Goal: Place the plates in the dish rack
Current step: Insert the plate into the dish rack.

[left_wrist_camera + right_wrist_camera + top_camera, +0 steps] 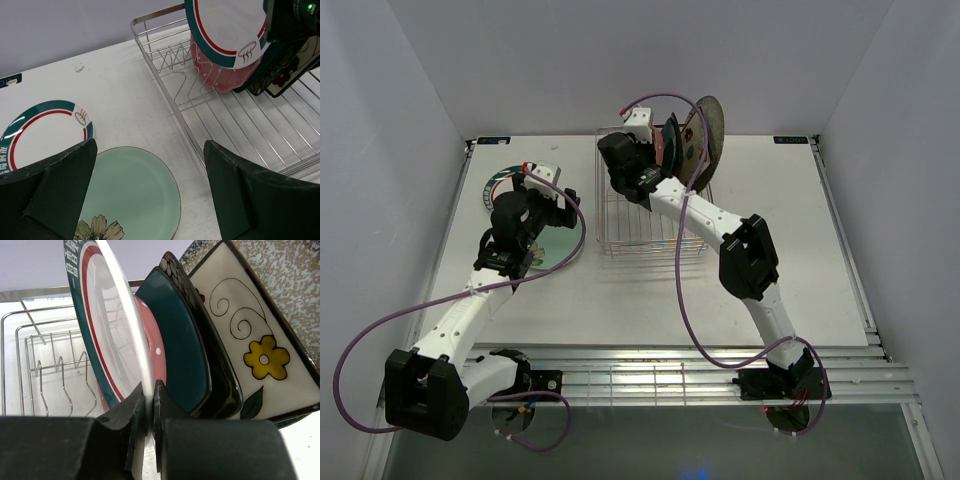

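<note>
The R gripper (150, 395) is seen clamped on the rim of a white teal-rimmed plate (95, 325), which is held upright on edge over the dish rack (625, 230), just beside the pink dotted plate (152, 347). Behind that, packed at one end of the rack, are stood the teal plate (182, 355), black floral plate (222, 375), cream floral plate (250, 340) and speckled grey plate (287, 275). The step in hand is thus judged to be slotting plate no. 6. Its lower rim looks raised above the wires in the left wrist view, so it is prob. not seated yet. Next, the plate is to be lowered between free prongs w/o knocking the pink one, then the jaws parted and the arm drawn back over the rack's free side. The L gripper (150, 150) is held wide apart, w/ nothing in it, above the mint floral plate (135, 190), which lies flat on the table (780, 230) next to a second white teal-rimmed plate (45, 127); both are left to load. The rack part toward the L arm is bare, w/ several prongs free, so room for both is judged sufficient. The mint plate's rim lies near the rack's wire wall, so little clearance is given there for a finger. Whether the two flat plates overlap can't be told, as a finger hides it.
</note>
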